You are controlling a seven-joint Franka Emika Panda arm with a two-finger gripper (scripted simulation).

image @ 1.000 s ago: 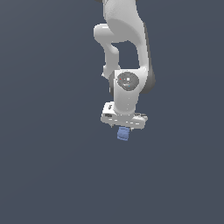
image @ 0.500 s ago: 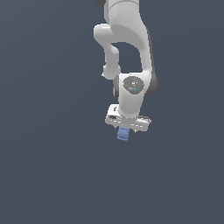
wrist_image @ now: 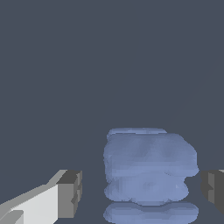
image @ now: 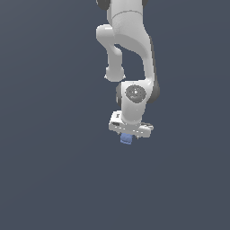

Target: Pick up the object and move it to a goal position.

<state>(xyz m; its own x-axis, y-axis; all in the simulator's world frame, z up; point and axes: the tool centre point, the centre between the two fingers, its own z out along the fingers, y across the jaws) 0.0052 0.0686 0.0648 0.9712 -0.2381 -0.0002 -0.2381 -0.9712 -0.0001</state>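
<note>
The small matte blue block (image: 126,140) sits just under the white hand of the arm in the exterior view. In the wrist view the block (wrist_image: 148,162) lies between the two dark finger pads (wrist_image: 70,193). There is a clear gap on one side and a narrow gap on the other. My gripper (image: 127,136) is open around the block, and neither pad touches it. It also shows in the wrist view (wrist_image: 140,192). The blue strip at the bottom of that view is part of the block.
A plain dark grey-blue surface (image: 54,170) fills the scene all around the arm. The white arm (image: 130,54) comes down from the top of the exterior view. No other objects or goal marker show.
The hand has come down slightly over the block during the last second. The block stays in the same place.
</note>
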